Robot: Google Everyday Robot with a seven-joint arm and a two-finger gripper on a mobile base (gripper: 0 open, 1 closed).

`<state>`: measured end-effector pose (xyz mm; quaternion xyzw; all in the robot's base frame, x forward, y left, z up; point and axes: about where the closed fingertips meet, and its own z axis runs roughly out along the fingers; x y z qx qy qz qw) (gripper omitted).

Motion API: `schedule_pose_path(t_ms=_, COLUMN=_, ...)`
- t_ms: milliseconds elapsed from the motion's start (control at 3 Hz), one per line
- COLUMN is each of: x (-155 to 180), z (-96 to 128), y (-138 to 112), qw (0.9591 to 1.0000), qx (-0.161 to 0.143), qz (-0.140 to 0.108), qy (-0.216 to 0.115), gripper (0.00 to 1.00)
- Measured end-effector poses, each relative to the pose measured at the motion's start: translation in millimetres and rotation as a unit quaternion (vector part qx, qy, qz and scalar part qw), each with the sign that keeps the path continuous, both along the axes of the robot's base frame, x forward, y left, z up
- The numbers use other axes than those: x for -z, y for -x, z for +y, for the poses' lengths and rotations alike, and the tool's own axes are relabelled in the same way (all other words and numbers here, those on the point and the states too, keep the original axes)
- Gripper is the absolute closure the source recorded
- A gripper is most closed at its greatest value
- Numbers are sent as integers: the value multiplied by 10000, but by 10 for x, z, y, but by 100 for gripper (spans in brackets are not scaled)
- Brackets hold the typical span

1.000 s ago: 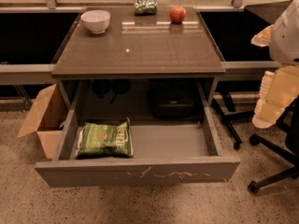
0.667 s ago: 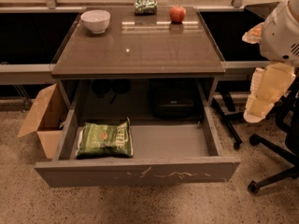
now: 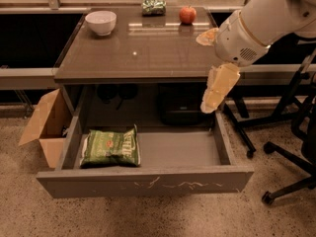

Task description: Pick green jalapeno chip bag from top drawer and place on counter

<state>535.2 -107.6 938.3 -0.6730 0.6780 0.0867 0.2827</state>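
An open top drawer (image 3: 148, 180) juts out beneath a glossy brown worktop (image 3: 143, 51); the green jalapeno chip bag (image 3: 111, 147) lies flat on the drawer floor at the left end, beside the left wall. The robot's pale tool (image 3: 213, 95) hangs from a white arm on the right, tip down, just off the worktop's front right corner and well apart from the bag; it appears to hold nothing; it is open. Along the worktop's far edge stand a white bowl (image 3: 100, 22), a small crinkled green packet (image 3: 153, 6) and a red apple (image 3: 187, 15); a cardboard box (image 3: 44, 127) sits left of the drawer.
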Motion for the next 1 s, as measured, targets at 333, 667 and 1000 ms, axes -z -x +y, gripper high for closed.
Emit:
schedule_pose_path(t_ms=333, x=0, z=0, y=0, qw=10000, qx=0, qz=0, qy=0, gripper=0)
schedule_pose_path(t_ms=667, x=176, z=168, y=-43, qw=9994, qx=-244, qz=117, qy=-219, gripper=0)
schedule_pose_path(t_ms=1000, x=538, z=618, y=-139, qw=9970, qx=-577, qz=286, qy=-426, gripper=0)
